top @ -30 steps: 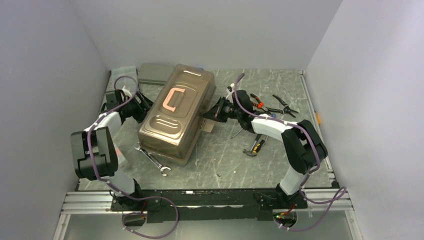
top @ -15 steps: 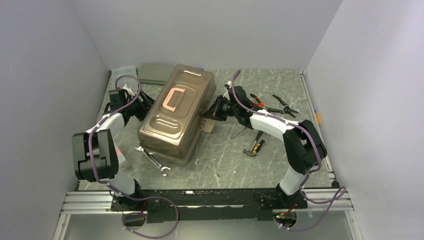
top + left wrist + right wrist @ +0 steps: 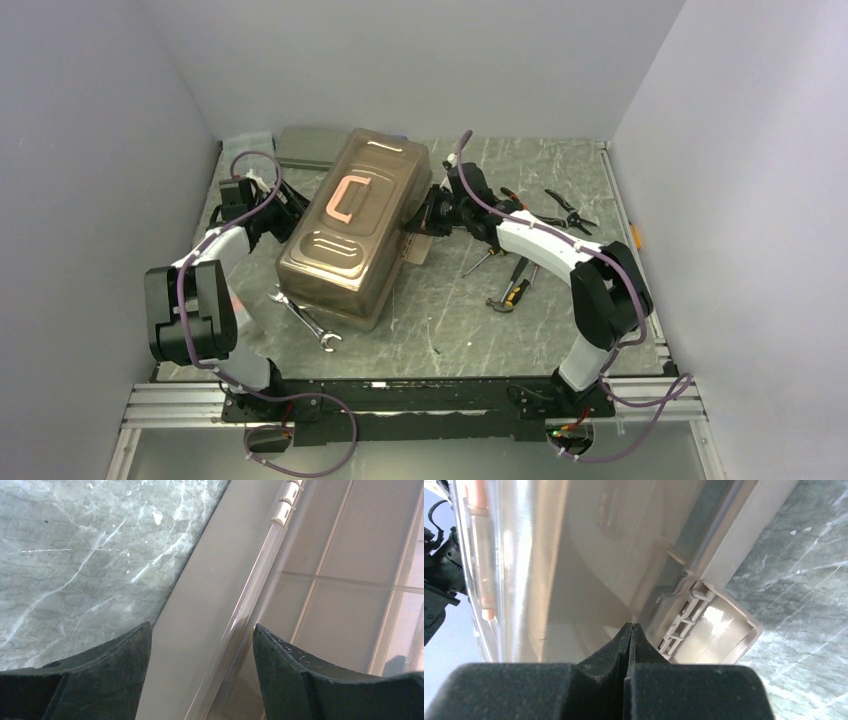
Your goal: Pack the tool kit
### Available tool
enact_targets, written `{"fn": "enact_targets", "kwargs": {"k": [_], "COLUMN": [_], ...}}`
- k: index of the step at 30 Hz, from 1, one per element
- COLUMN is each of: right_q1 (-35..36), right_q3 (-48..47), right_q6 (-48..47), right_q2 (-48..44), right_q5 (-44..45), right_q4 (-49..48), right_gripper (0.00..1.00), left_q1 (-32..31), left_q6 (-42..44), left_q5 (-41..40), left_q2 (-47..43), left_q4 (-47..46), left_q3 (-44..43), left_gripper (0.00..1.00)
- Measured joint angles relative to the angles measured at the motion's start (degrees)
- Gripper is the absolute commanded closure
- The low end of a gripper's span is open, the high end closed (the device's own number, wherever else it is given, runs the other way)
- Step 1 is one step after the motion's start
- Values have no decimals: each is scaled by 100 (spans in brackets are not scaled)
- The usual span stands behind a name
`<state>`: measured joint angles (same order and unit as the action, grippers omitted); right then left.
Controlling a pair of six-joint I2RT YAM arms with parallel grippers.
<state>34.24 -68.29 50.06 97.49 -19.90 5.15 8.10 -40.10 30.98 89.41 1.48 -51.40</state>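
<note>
Two hands flanking the closed toolbox (image 3: 355, 225) in the middle of the bench (image 3: 450, 310) — left hand (image 3: 200, 650) spread apart at its left wall, right hand (image 3: 630, 630) pinched together just beside the right-side latch (image 3: 704, 622).

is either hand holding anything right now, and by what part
Nothing is held. The right hand is shut empty, its tip by the toolbox wall beside the latch. The left hand is open astride the box's hinged edge.
</note>
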Motion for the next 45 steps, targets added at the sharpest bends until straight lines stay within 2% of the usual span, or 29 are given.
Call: {"fn": "enact_targets", "kwargs": {"k": [15, 22, 27, 31, 35, 37, 41, 45], "right_q1": [92, 227, 234, 234, 332, 599, 1281, 1456], "right_q3": [-466, -1266, -1613, -1873, -2433, -2754, -2938, -2920], "right_q6": [-267, -551, -651, -651, -492, -409, -321, -238], "right_q2": [-116, 17, 44, 55, 221, 363, 669, 951], "right_q5": [190, 380, 610, 723, 570, 269, -271, -535], "right_q4": [507, 1180, 1204, 946, 37, -365, -584, -562], "right_gripper": [100, 100, 100, 100, 100, 100, 100, 100], "left_q1": [-79, -83, -83, -83, -175, -428, -831, -323], "left_q6": [-7, -175, -304, -293, -227, -192, -103, 85], "left_q5": [-76, -81, -13, -17, 271, 577, 1408, 1801], "left_q2": [-13, -46, -81, -107, -107, -107, -118, -240], "left_q4": [149, -129, -232, -114, 136, 326, 577, 883], "left_q3": [-74, 98, 197, 262, 389, 492, 542, 522], "left_gripper": [22, 23, 22, 21, 21, 20, 16, 13]}}
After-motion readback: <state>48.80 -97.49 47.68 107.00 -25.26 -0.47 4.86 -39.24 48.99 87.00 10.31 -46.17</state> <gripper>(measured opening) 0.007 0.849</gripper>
